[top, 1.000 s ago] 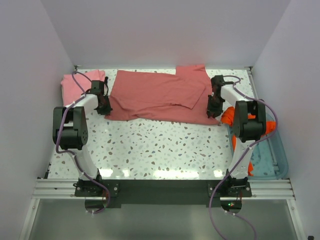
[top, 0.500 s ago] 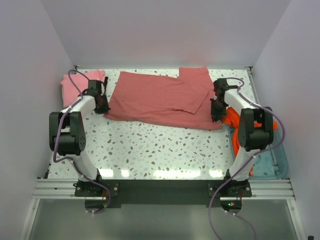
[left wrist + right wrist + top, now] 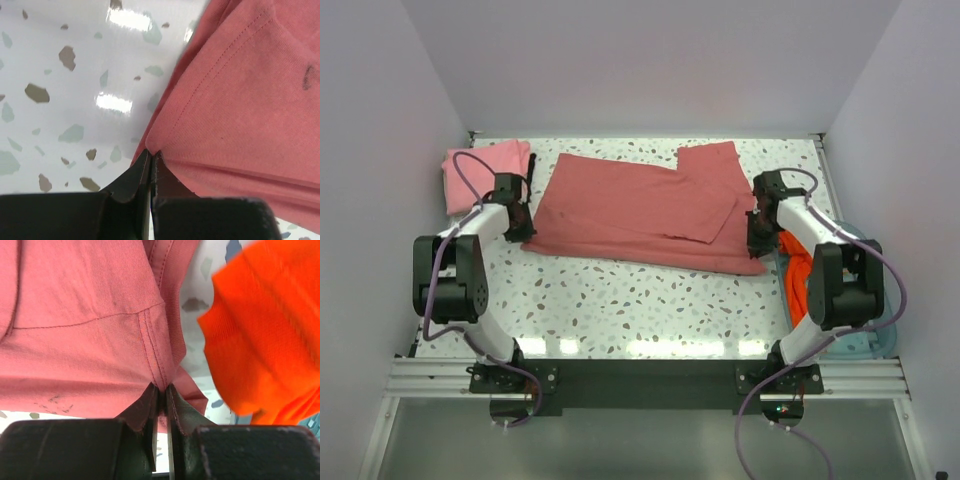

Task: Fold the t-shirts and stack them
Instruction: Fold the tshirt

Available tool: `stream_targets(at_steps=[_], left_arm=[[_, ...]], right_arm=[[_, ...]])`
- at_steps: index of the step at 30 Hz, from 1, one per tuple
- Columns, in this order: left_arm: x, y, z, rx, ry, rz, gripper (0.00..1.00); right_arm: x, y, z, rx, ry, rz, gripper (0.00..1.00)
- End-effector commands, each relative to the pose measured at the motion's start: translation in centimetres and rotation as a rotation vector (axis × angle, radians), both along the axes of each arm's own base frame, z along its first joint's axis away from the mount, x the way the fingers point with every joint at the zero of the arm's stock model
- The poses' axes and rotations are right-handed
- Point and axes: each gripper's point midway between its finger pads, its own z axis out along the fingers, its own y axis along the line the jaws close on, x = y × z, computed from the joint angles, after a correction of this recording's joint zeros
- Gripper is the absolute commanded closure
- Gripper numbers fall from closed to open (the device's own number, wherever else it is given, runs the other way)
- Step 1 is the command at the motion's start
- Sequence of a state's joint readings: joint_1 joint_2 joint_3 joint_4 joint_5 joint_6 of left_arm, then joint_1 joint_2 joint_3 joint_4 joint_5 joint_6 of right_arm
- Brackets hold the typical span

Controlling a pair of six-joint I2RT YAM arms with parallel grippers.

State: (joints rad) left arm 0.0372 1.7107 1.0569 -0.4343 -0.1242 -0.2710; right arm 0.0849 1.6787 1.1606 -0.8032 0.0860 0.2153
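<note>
The dusty rose-red t-shirt point(image 3: 640, 205) lies spread across the back of the table, partly folded over itself. My left gripper point(image 3: 523, 229) is shut on its near left corner point(image 3: 210, 100). My right gripper point(image 3: 757, 240) is shut on its near right corner point(image 3: 90, 330). The lighter pink t-shirt point(image 3: 480, 170) lies folded at the back left. The bright orange t-shirt point(image 3: 802, 270) hangs over the tray beside my right gripper and shows in the right wrist view point(image 3: 265, 340).
A pale blue see-through tray point(image 3: 865, 340) sits at the right edge of the table and holds the orange shirt. White walls close in the table at the back and both sides. Speckled table top point(image 3: 620, 300) lies in front of the red shirt.
Both grippers have moved toward the near edge and dragged the rose-red shirt's near edge with them. The shirt now lies flatter and closer to me.
</note>
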Motion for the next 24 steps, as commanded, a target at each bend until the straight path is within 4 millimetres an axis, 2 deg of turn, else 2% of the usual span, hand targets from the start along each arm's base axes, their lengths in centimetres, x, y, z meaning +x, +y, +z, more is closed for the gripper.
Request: stream_targets(at_steps=[1, 2, 4, 5, 6, 7, 8, 11, 14, 17, 18, 19, 24], left_arm=[[-0.5, 2.2, 2.2, 0.077, -0.066, 0.073, 1.0], [-1.1, 2.1, 1.8, 0.072, -0.055, 0.073, 1.0], [-1.6, 1.8, 2.0, 0.058, -0.055, 0.07, 0.91], [-1.9, 1.7, 1.8, 0.054, -0.046, 0.073, 0.83], [-2.2, 1.7, 2.2, 0.055, -0.05, 0.079, 0.78], [-2.3, 1.8, 2.5, 0.054, -0.055, 0.092, 0.71], [-2.3, 1.8, 2.9, 0.054, -0.065, 0.096, 0.55], [-1.7, 1.9, 5.5, 0.061, -0.131, 0.111, 0.33], [-0.4, 1.1, 7.3, 0.05, -0.182, 0.098, 0.27], [0.8, 0.3, 7.7, 0.044, -0.206, 0.089, 0.26], [1.1, -0.8, 7.5, 0.032, -0.205, 0.061, 0.26], [1.5, -1.1, 7.5, 0.023, -0.206, 0.056, 0.27], [2.8, -1.6, 5.0, 0.007, -0.161, 0.037, 0.29]], right_arm=[[-1.3, -0.9, 1.7, -0.034, -0.042, -0.008, 0.9], [-2.1, -0.9, 1.2, -0.032, -0.024, -0.01, 0.89], [-2.9, -0.8, 1.2, -0.023, -0.018, -0.01, 0.84], [-3.4, -0.8, 1.0, -0.021, -0.006, -0.014, 0.73], [-3.7, -0.8, 1.0, -0.02, 0.0, -0.015, 0.67], [-4.2, -0.8, 1.1, -0.017, 0.01, -0.016, 0.62], [-4.3, -0.7, 1.5, -0.011, -0.004, -0.017, 0.54], [-4.2, -0.4, 3.0, 0.007, -0.044, -0.019, 0.45], [-3.6, -0.1, 3.9, 0.029, -0.078, -0.017, 0.42], [-2.8, 0.6, 3.8, 0.065, -0.096, -0.026, 0.43], [-2.5, 0.8, 3.6, 0.072, -0.091, -0.029, 0.44], [-2.0, 0.9, 3.5, 0.077, -0.101, -0.032, 0.45], [0.1, 1.2, 2.7, 0.09, -0.121, -0.043, 0.5]])
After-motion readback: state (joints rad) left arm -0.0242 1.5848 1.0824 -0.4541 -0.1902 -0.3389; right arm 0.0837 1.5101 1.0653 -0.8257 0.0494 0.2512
